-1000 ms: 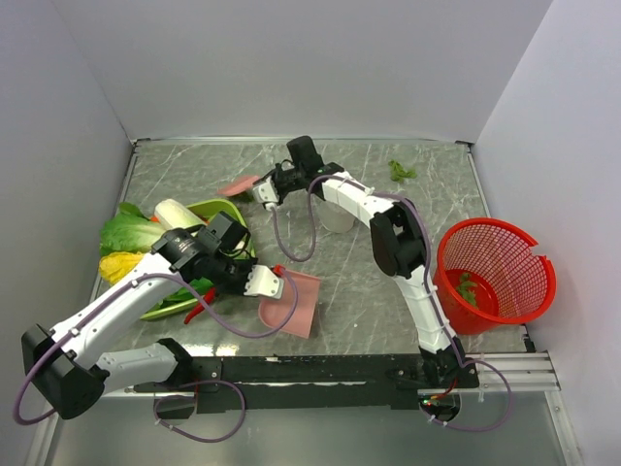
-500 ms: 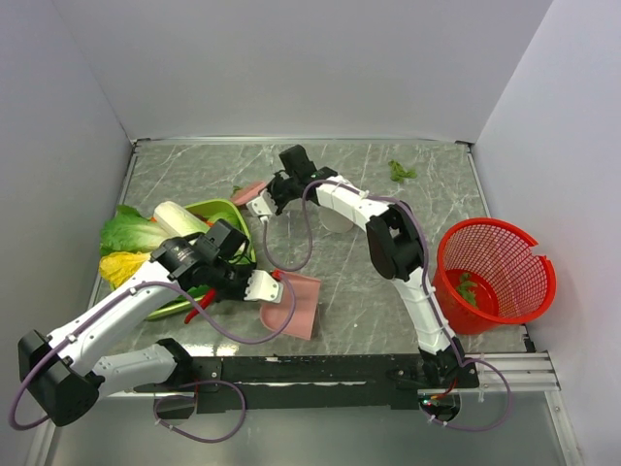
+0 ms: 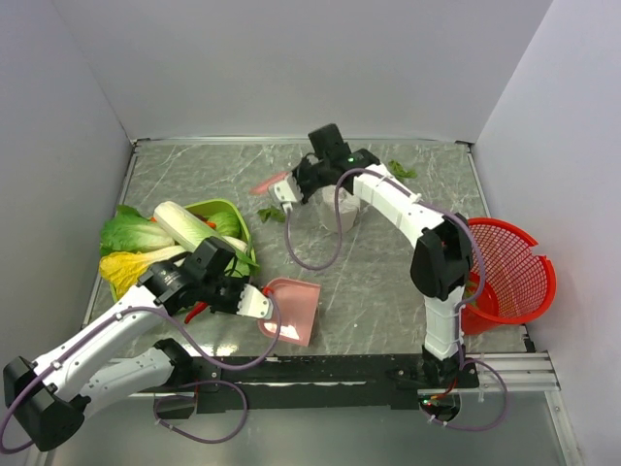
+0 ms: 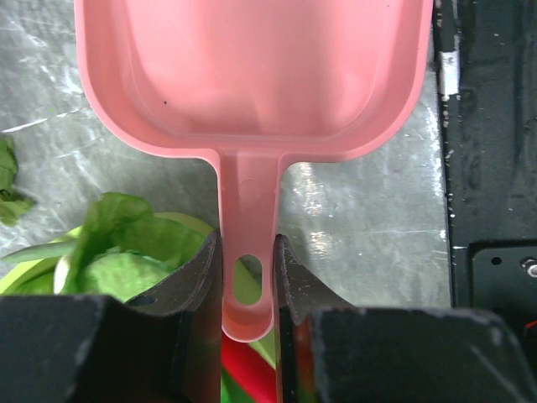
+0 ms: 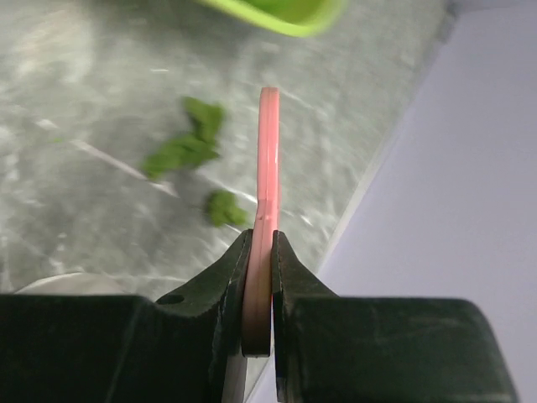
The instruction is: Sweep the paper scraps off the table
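On the dark marble table (image 3: 374,282), green paper scraps (image 3: 273,215) lie by the green bowl, with more paper scraps (image 3: 400,171) at the back right. In the right wrist view the paper scraps (image 5: 186,148) lie left of a flat pink sweeper (image 5: 268,159) seen edge-on. My right gripper (image 3: 289,187) (image 5: 260,252) is shut on that pink sweeper (image 3: 271,183), just behind the scraps. My left gripper (image 3: 254,303) (image 4: 249,267) is shut on the handle of the pink dustpan (image 3: 291,309) (image 4: 252,75) near the front edge. One scrap (image 4: 7,180) shows at the left.
A green bowl (image 3: 219,210) of vegetables, a lettuce (image 3: 126,234), a yellow leafy head (image 3: 121,265) and a white radish (image 3: 179,222) crowd the left side. A red basket (image 3: 509,277) stands at the right edge, the right arm crossing its rim. A pale round object (image 3: 333,217) sits mid-table.
The right arm swung to the right and its elbow now hangs over the red basket; the pink sweeper shifted right. The left arm kept the dustpan by the near edge.
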Robot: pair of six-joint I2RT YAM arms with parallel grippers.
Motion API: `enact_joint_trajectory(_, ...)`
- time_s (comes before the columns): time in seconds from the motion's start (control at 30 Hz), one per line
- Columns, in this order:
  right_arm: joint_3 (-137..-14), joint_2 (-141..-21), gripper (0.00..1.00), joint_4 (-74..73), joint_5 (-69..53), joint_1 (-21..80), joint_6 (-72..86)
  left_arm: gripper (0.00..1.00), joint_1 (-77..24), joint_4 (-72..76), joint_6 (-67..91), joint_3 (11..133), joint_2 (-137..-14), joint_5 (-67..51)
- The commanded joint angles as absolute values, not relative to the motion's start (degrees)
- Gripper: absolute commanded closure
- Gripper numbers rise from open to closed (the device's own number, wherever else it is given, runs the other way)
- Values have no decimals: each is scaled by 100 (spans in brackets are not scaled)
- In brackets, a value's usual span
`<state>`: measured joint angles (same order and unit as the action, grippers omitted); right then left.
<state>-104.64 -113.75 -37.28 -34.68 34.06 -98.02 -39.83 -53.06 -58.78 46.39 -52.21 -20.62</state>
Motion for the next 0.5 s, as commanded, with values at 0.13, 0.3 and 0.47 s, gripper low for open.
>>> enact_joint_trajectory(0.13,-11109,-12277,100,-1795,-3121,3340,-7893,99,-3999,-5563,-5739,4860,-5256,-2233)
enact_joint_trajectory(0.3,-11865,-13095,100,-1643,-2602,3445,-7866,99,-3990,-5704,-5590,5001,-5264,-2127)
enact_joint_trajectory(0.47,-11208,-12667,100,-1986,-2751,3463,-8313,99,-3990,-5739,-5528,4966,-5238,-1960)
